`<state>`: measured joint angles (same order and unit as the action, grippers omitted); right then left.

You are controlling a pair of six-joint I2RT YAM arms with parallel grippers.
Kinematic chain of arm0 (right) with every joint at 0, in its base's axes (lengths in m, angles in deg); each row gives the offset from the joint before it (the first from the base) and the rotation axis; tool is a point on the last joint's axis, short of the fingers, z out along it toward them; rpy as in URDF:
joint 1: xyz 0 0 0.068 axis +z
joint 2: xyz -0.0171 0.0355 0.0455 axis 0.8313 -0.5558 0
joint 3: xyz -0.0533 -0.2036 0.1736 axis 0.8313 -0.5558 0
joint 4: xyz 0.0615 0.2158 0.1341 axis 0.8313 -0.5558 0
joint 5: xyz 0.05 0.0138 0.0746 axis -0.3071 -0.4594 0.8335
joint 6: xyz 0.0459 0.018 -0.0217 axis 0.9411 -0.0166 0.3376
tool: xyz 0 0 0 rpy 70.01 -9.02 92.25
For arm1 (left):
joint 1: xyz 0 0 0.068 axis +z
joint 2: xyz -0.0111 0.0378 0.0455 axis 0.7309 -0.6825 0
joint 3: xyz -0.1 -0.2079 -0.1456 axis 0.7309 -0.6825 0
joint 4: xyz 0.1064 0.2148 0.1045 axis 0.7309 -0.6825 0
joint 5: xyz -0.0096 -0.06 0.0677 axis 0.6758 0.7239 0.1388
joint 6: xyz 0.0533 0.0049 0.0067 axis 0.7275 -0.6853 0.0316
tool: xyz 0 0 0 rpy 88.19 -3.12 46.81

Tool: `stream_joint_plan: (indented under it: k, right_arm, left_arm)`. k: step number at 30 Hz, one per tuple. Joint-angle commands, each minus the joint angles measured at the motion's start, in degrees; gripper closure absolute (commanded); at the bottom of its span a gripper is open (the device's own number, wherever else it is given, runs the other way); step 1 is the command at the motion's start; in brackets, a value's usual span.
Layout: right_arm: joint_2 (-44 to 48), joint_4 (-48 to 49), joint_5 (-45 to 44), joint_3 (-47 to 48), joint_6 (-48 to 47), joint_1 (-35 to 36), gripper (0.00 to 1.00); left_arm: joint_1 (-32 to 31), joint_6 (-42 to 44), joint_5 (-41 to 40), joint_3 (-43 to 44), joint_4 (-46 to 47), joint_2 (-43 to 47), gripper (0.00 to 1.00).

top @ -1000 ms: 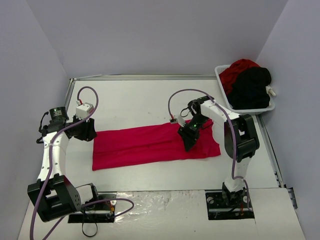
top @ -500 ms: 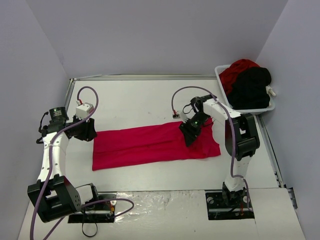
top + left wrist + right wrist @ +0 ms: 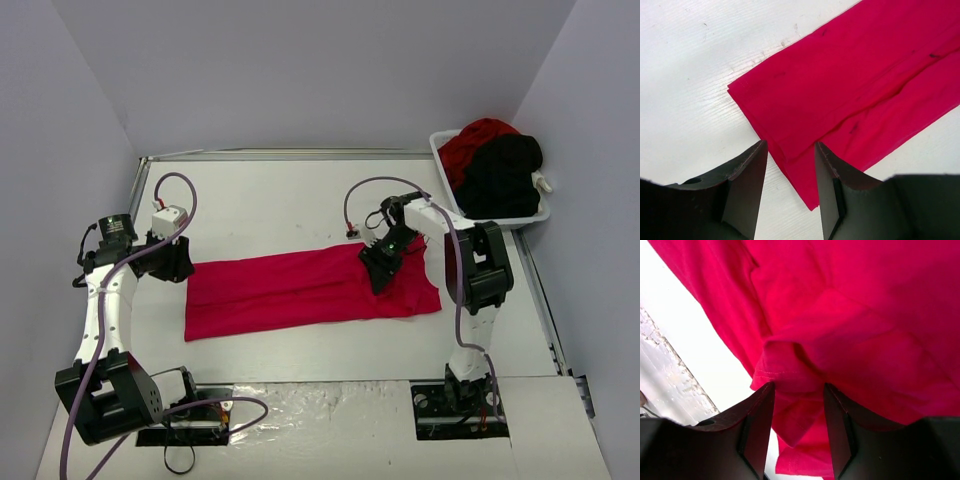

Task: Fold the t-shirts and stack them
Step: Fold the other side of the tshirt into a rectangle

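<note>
We see the white desk (image 3: 280,195) first. Across its middle, running left to right, lies a red t-shirt (image 3: 290,288). It's doubled into a long flat strip, w/ the right end a bit rumpled.

At the far right corner sits a white plastic basket (image 3: 500,219). In it a black t-shirt (image 3: 505,175) is heaped on the near side & a second red t-shirt (image 3: 470,140) is bunched on the far side. Both rise above the rim.

Our left gripper (image 3: 790,148) is at the strip's left end. Its jaws stand part-way apart, straddling the end edge. The cloth lies flat on the desk below the gap, so nothing is held.

Our right gripper (image 3: 798,387) is down on the strip's right part, short of the end. Its jaws are part-way apart too, w/ a raised fold & hem of red cloth filling the gap. We can't tell whether that fold is pinched or just lying between them.
</note>
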<state>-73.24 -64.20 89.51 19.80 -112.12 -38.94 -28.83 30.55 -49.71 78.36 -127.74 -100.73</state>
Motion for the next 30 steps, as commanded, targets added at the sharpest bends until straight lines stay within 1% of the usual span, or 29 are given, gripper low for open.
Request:
stream_joint_plan:
  k: [1,8,12,16,18,24,30]
  right_arm:
    - [0.19,-2.40,0.53,0.69,0.50,1.59,0.60]
    - [4.15,-4.68,3.96,0.35,0.33,5.81,0.61]
    - [5.56,-10.82,5.37,-0.18,-3.80,7.92,0.62]
    - [6.26,-14.88,6.77,-0.80,-8.19,10.29,0.62]
    - [6.09,-16.11,6.87,-0.80,-8.72,11.61,0.62]
    - [3.98,-16.02,6.16,-0.19,-9.08,12.14,0.62]
    - [6.43,-16.11,4.58,2.27,-8.11,11.71,0.61]
  left_arm:
    - [0.24,0.23,1.45,0.13,-0.05,1.61,0.59]
    - [0.24,0.23,1.45,0.04,0.13,1.70,0.59]
    - [0.24,0.24,1.36,-0.05,0.21,1.70,0.59]
    - [0.24,0.23,1.36,-0.13,0.39,1.70,0.59]
    - [0.24,0.23,1.36,-0.13,0.39,1.70,0.59]
    - [0.24,0.32,1.01,-0.22,0.39,2.05,0.59]
    - [0.24,0.32,0.92,-0.40,0.30,2.75,0.59]
